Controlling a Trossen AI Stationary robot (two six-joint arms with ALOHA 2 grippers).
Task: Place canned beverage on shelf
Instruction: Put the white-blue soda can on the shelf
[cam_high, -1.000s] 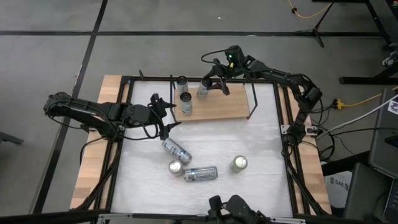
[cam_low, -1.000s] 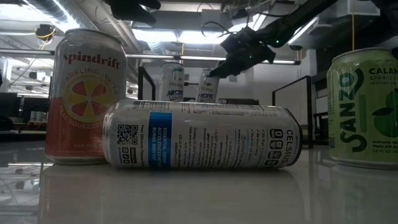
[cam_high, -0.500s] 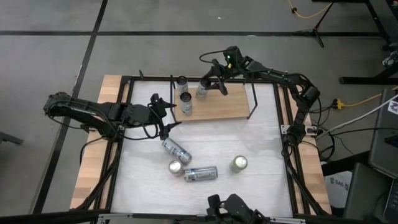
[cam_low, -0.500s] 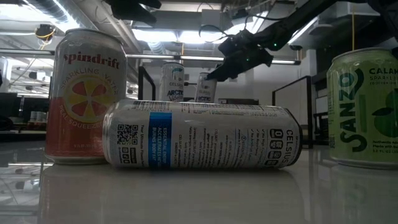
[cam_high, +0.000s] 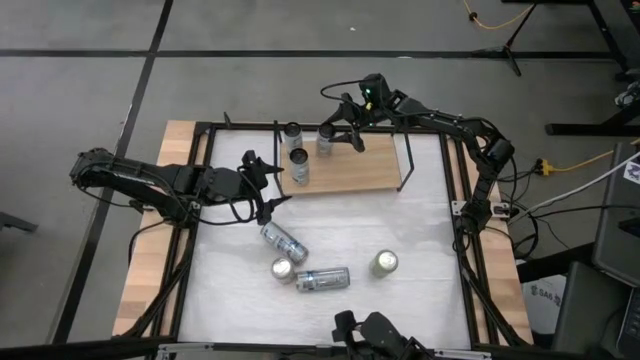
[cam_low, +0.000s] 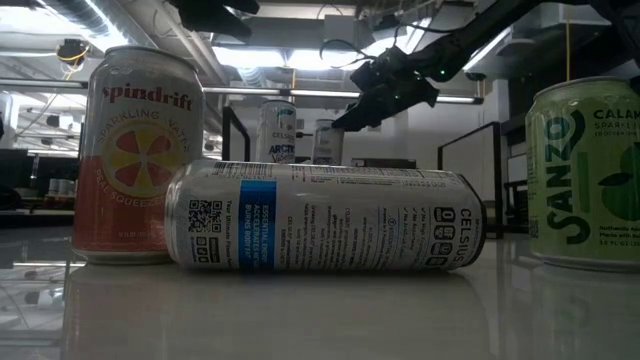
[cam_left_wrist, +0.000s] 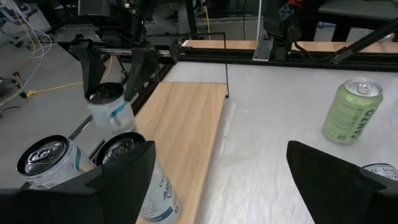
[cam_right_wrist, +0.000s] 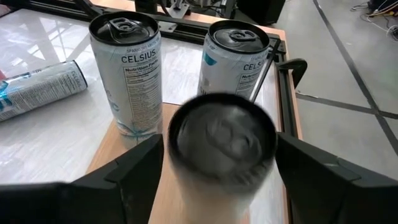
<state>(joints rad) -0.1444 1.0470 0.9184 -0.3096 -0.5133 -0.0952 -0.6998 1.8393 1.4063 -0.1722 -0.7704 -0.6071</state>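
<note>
Can (cam_high: 326, 139) upright on shelf (cam_high: 365, 170) at its far edge, between spread fingers of right tool (cam_high: 340, 131); contact unclear. Right wrist view shows two Celsius cans (cam_right_wrist: 127, 68) beyond it. Left tool (cam_high: 268, 184) spread, near shelf's left edge.

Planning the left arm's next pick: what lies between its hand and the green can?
In the high view, a tipped silver can lies between the left hand and the green can.
</note>
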